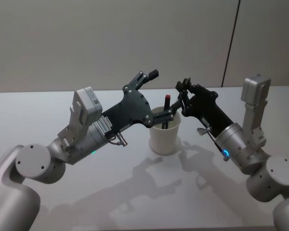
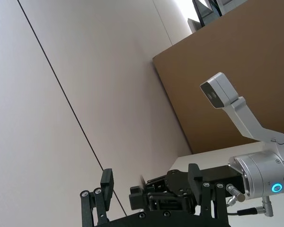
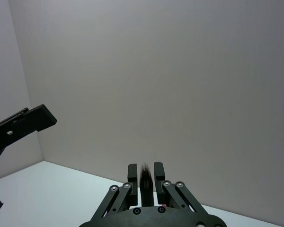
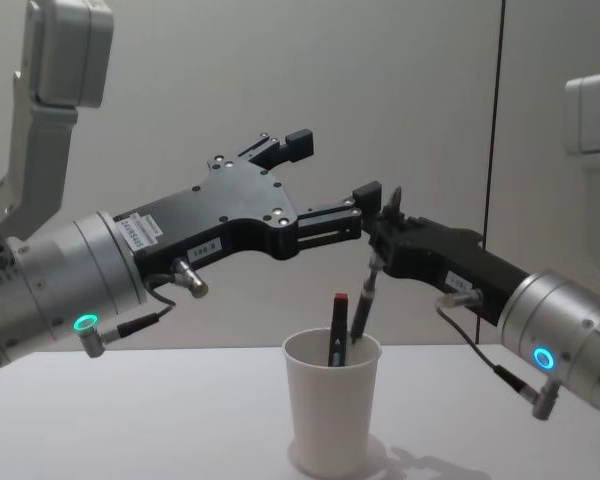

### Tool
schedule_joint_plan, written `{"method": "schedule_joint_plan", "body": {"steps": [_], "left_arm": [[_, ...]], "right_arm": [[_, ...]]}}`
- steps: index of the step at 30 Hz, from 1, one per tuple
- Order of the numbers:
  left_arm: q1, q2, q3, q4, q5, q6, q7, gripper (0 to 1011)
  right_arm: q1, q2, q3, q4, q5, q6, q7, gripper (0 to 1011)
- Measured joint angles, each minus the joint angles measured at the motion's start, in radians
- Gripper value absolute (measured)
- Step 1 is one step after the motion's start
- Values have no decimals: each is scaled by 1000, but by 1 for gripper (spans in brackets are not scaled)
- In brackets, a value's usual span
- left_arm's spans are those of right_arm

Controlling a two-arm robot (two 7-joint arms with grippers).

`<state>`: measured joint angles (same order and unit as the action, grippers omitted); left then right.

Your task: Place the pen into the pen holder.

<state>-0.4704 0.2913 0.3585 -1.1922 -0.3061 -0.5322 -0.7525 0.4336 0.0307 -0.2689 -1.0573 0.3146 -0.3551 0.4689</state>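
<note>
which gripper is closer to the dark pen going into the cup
Right. The right gripper is shut on the dark pen over the paper cup; the left gripper is open, higher and to its left.

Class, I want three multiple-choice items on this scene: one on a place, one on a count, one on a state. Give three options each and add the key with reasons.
1. Where does the cup stand?
A. between the two arms
B. behind the left arm's base
C. on a tray

2. How many pens reach into the cup?
A. none
B. two
C. four

3. The right end effector is
A. open and empty
B. shut on a dark pen
C. shut on the cup's rim

Key:
1 A, as both arms reach in over it from either side.
2 B, as a red-capped pen stands in it and the dark pen's lower end dips below the rim.
3 B, as its fingers clamp the dark pen's top.
</note>
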Motion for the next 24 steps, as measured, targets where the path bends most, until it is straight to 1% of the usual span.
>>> {"method": "schedule_joint_plan", "body": {"steps": [5,6,8,9,11,12,16,17,18,20,22,24], "left_arm": [[0,0,0,0,0,0,0,999],[0,0,0,0,0,0,0,1000],[0,0,0,0,0,0,0,1000],[0,0,0,0,0,0,0,1000],[0,0,0,0,0,0,0,1000],[0,0,0,0,0,0,0,999],[0,0,0,0,0,0,0,999],[0,0,0,0,0,0,0,1000],[0,0,0,0,0,0,0,1000],[0,0,0,0,0,0,0,1000],[0,0,0,0,0,0,0,1000],[0,0,0,0,0,0,0,1000]], "right_arm": [[3,-2,-2,9,-5,-3,0,317],[3,-2,-2,9,-5,-3,0,317],[3,-2,-4,13,-5,-3,1,416],[3,-2,-4,13,-5,-3,1,416],[3,-3,-4,14,-5,-4,1,517],[4,-3,-4,15,-5,-4,1,517],[4,-3,-4,16,-3,-4,2,659],[4,-3,-4,16,-2,-4,2,674],[4,-3,-4,16,-1,-4,2,732],[3,-2,-4,16,0,-4,3,777],[3,-2,-4,16,2,-3,3,850],[3,-2,-4,16,3,-3,3,887]]}}
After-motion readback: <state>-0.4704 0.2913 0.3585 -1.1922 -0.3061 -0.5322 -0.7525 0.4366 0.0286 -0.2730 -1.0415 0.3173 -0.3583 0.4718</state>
